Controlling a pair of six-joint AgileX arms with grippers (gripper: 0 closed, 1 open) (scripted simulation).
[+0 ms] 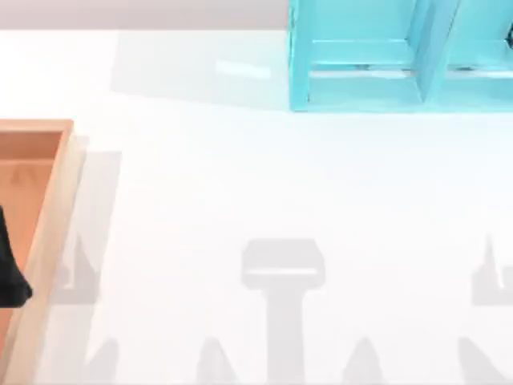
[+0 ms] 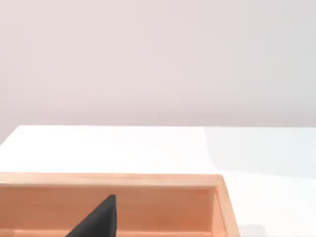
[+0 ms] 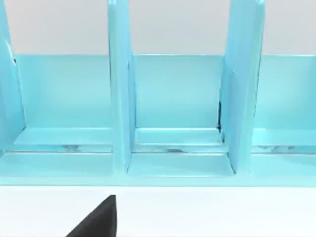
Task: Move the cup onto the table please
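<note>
The white worktop (image 1: pixel 264 184) carries a turquoise shelf unit (image 1: pixel 401 56) at the far edge and a wooden tray (image 1: pixel 48 233) at the left. The cup is probably inside the tray, so search there and lift straight over the rim. The left gripper (image 1: pixel 10 273) hangs over the tray (I cannot tell how its fingers stand). The right gripper (image 3: pixel 98 219) faces the shelf.

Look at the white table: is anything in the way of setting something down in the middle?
Nothing visible is. The table has just shadows in its middle. The wooden tray sits at its left edge, left gripper over it; the turquoise shelf unit stands far right, right gripper facing it.
</note>
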